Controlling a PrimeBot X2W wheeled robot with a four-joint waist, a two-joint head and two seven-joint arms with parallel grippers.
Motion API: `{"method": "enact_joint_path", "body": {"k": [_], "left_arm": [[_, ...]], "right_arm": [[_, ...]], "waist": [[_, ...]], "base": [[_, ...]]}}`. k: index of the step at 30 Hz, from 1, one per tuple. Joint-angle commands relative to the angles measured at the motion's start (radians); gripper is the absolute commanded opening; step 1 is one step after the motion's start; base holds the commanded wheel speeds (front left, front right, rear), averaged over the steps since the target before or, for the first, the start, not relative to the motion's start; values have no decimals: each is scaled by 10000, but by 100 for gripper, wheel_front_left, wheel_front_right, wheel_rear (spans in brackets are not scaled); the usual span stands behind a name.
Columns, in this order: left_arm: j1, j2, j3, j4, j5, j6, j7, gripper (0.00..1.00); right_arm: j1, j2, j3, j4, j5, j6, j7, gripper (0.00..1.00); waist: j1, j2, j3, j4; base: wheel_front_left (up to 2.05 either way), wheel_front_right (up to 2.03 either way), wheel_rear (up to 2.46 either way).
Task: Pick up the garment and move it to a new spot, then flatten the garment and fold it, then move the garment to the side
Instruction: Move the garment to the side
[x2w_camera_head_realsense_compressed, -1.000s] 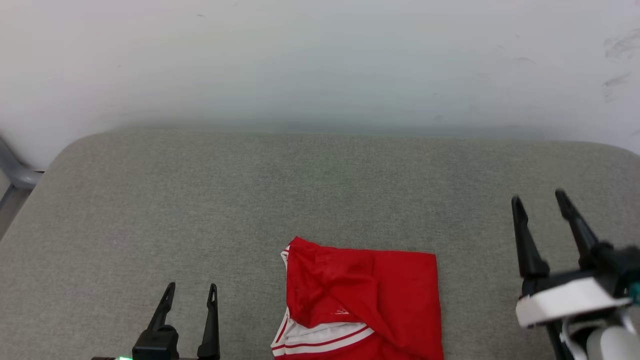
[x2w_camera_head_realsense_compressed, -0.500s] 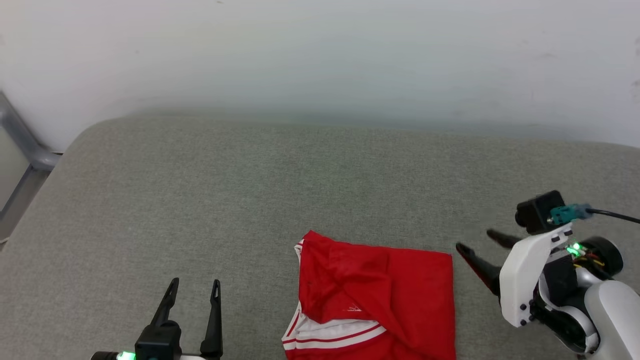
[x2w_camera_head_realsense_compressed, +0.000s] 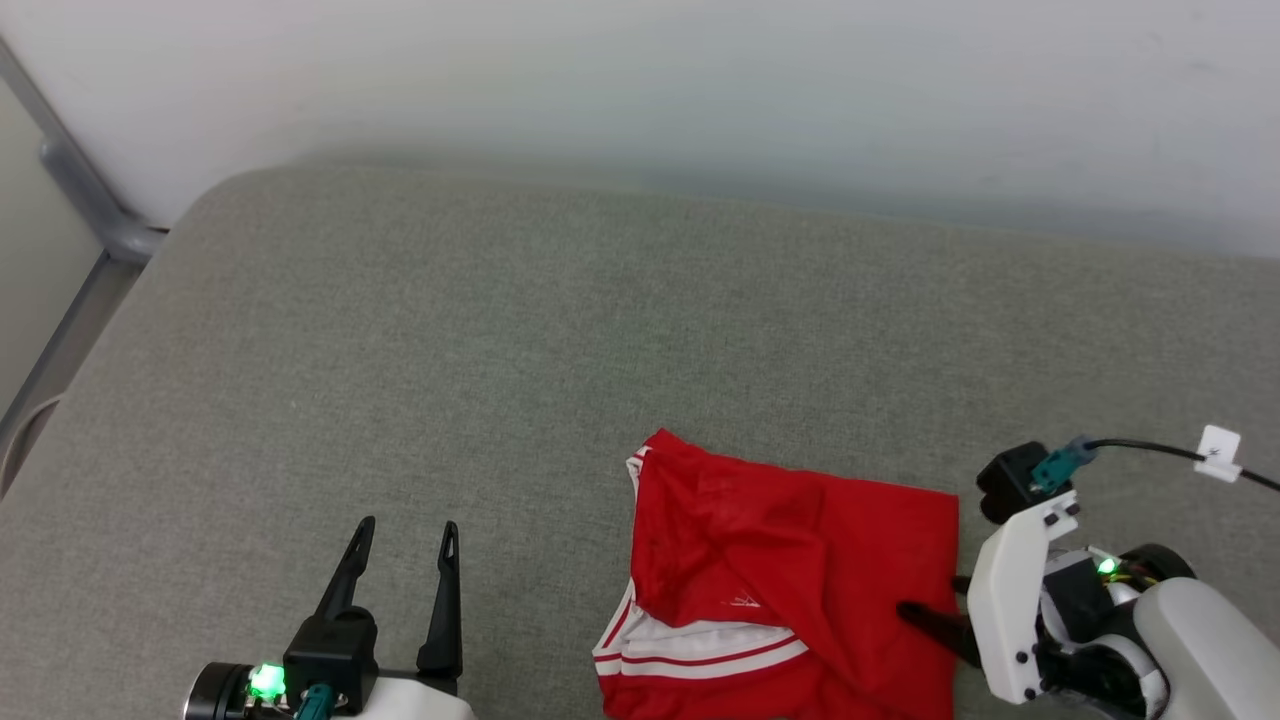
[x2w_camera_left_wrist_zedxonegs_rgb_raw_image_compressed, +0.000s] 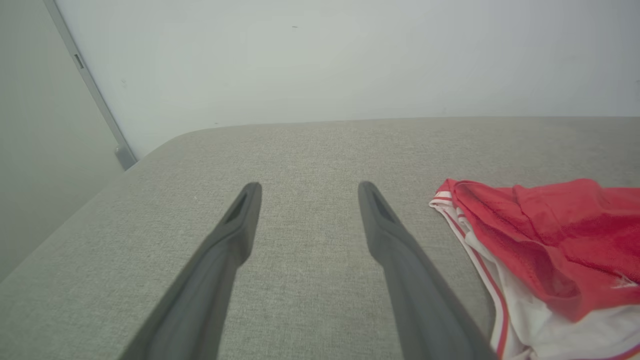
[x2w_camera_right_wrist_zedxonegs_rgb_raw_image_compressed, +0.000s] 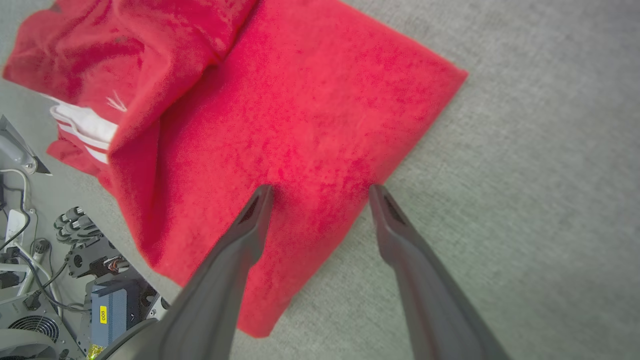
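1. Red mesh jersey-style garment (x2w_camera_head_realsense_compressed: 800, 560) with white, red-striped trim, folded into a rough rectangle.
2. Top layer creased; striped trim shows at its left.
3. Lies flat at the grey fabric worktop's (x2w_camera_head_realsense_compressed: 500, 350) near edge.

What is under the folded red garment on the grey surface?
The garment lies on the grey fabric surface, which shows beside it. A white striped part peeks out from under its red top layer. Anything else beneath is covered.

A: What has changed?
B: The dark, long-fingered right gripper (x2w_camera_right_wrist_zedxonegs_rgb_raw_image_compressed: 321, 190), upright a second ago, now points across the right edge of the folded red, white-trimmed jersey (x2w_camera_head_realsense_compressed: 780, 560).
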Motion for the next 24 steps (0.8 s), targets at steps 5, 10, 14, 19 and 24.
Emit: {"method": "enact_joint_path", "body": {"k": [5,10,14,19,24], "left_arm": [[-377,-91,-110,41,-20,21,-20,100],[-557,-117,-186,113,-37,23,-20,100],[-573,-128,-205,173,-41,26,-20,100],[-492,-130,-219,260,-25,-13,-19,100],[-323,-105,-174,298,-11,-2,-20,100]], "right_arm": [[-53,261,789,1029,-11,-8,-136,100],[353,369,1797,1588,262,9,-280,100],[114,371,2060,1726,410,9,-839,100],[-455,206,2166,1716,529,7,-1637,0],[-1084,-157,2103,1477,472,-10,-2465,0]], "waist": [[-1,-1,549,241],[-1,-1,703,345],[-1,-1,691,354],[-1,-1,530,335],[-1,-1,253,233]], "base": [[0,0,0],[0,0,0],[0,0,0],[0,0,0],[0,0,0]]}}
